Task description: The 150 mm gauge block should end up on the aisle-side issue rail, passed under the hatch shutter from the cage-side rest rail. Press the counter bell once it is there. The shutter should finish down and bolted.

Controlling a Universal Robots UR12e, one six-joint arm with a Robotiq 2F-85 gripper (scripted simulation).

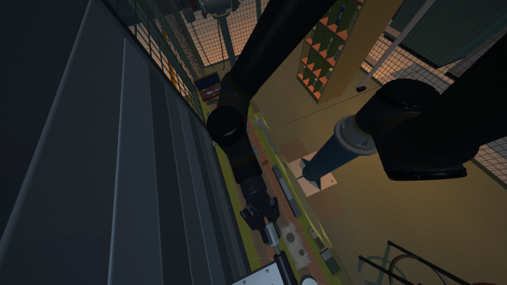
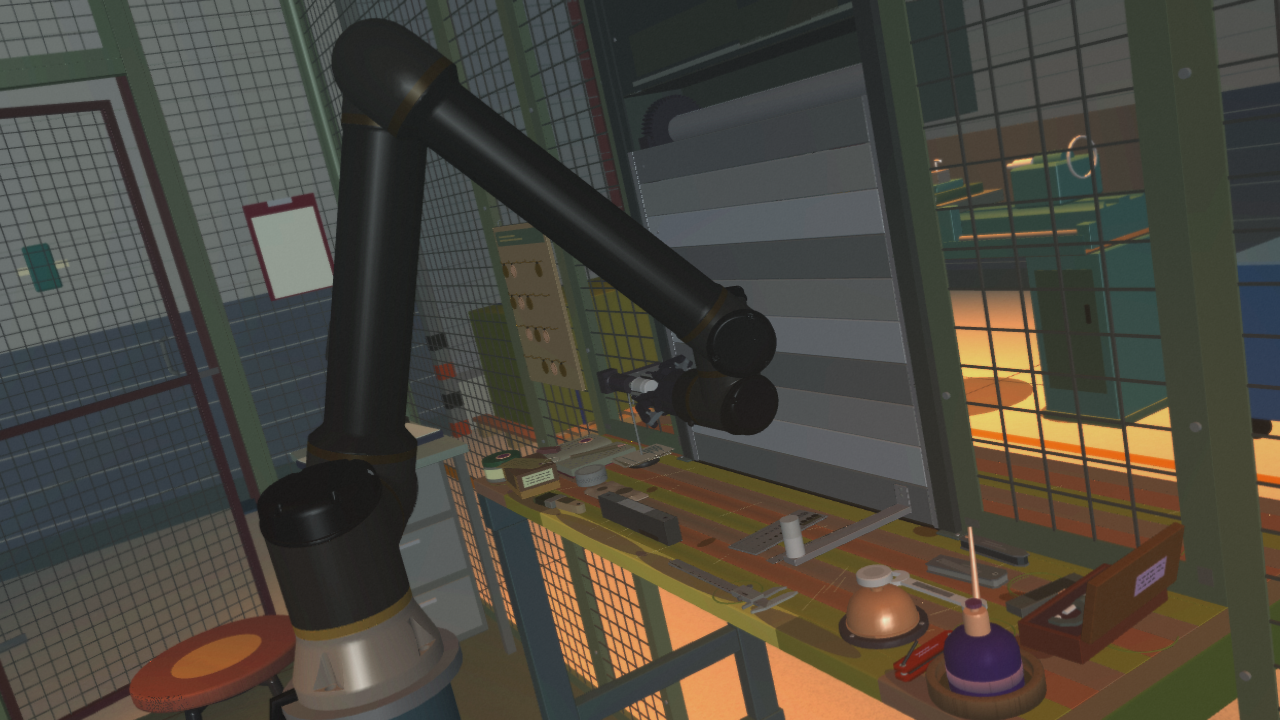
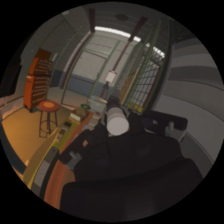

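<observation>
My gripper (image 1: 270,227) (image 2: 637,384) (image 3: 116,118) hangs level above the left end of the counter, beside the shutter's left edge. A pale cylindrical handle (image 1: 273,234) (image 2: 643,383) (image 3: 117,121), with a dark rod running on from its far end, is clamped in the closed fingers. The slatted shutter (image 2: 788,295) hangs down to the counter. The long dark gauge block (image 2: 640,517) (image 1: 286,190) lies on the cage-side of the counter. The copper bell (image 2: 882,612) sits near the counter's right end.
A mesh cage wall (image 2: 1056,269) flanks the shutter. On the counter lie a steel square (image 2: 823,535), a purple pot with a stick (image 2: 983,658), a wooden case (image 2: 1105,595) and small tools at the left end. A stool (image 2: 210,667) stands by the arm's base.
</observation>
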